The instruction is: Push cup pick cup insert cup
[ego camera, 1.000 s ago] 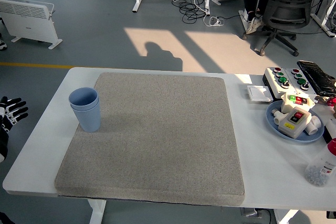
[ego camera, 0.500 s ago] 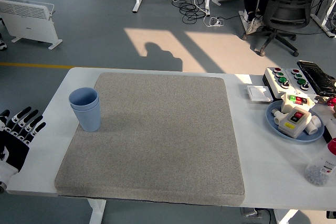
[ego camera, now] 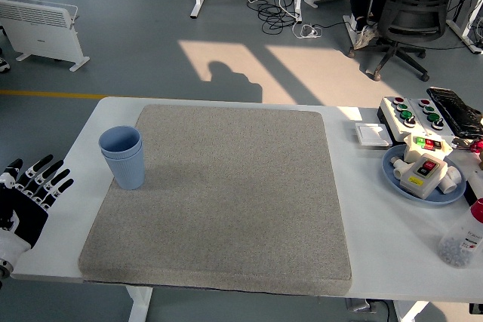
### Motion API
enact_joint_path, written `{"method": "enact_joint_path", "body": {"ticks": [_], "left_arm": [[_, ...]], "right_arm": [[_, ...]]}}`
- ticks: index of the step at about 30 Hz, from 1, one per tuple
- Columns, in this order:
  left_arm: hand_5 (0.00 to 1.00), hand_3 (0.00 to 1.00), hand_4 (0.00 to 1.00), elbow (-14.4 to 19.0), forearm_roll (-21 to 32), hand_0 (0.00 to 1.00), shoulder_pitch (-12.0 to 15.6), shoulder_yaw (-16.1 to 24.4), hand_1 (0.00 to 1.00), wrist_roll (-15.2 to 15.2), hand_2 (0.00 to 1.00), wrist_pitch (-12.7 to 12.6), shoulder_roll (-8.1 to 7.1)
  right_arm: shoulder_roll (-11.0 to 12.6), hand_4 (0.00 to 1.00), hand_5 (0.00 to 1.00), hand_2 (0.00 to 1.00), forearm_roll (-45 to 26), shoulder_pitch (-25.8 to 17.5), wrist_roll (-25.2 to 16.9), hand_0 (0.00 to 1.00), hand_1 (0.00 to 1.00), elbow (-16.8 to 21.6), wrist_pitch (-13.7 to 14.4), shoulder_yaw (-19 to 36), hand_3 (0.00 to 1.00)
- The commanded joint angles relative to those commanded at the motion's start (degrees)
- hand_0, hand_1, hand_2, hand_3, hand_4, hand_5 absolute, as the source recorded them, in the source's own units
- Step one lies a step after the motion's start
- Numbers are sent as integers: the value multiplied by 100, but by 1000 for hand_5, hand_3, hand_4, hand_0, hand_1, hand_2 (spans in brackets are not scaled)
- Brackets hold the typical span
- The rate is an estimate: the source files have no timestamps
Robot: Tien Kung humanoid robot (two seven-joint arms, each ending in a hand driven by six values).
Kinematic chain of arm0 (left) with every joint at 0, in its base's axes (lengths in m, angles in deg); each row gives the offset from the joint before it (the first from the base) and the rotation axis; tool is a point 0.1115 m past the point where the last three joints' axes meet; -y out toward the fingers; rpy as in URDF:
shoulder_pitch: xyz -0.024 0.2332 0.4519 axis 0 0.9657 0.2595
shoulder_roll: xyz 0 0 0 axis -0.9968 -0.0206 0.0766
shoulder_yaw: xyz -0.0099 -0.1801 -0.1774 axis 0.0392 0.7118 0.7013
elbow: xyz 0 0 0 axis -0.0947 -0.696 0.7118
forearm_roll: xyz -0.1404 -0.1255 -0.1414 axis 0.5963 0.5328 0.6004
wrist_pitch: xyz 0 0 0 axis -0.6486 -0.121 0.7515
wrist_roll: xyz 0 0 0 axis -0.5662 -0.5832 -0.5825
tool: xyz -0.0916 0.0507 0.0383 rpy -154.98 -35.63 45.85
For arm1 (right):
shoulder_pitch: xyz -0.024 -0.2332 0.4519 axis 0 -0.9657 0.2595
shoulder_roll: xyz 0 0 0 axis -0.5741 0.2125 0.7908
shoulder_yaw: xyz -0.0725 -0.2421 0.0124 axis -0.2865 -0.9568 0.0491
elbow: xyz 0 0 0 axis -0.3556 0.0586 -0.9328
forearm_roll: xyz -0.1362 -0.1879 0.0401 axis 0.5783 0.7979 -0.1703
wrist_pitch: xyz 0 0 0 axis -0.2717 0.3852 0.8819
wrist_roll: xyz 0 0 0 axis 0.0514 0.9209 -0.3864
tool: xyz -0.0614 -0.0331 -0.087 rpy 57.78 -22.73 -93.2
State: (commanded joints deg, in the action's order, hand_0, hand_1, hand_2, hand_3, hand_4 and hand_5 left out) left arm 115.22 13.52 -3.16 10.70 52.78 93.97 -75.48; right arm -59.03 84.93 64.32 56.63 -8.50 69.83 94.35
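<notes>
The left hand [ego camera: 29,195] is showing only partly: the picture's left edge is cutting off its wrist and the arm behind it, well apart from the stacked blue cups [ego camera: 123,156]. The inner cup is hiding inside the outer one, so only its rim and upper wall are showing.

Far to the right of the cups, the frame's edge is cropping the clear bottle [ego camera: 462,240], and its small contents are too tiny to identify. The blue plate [ego camera: 392,173] is carrying white parts too small to name. The black device [ego camera: 455,110] beyond it is also running out of frame.
</notes>
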Motion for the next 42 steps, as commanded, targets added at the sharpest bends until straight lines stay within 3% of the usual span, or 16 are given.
{"method": "enact_joint_path", "body": {"ticks": [42], "left_arm": [[998,819,602,-81,-29,802,173,-86,801,21,811,-29,12]], "right_arm": [[15,122,413,650,301,-157,69,710,636,27,-51,134,587]]}}
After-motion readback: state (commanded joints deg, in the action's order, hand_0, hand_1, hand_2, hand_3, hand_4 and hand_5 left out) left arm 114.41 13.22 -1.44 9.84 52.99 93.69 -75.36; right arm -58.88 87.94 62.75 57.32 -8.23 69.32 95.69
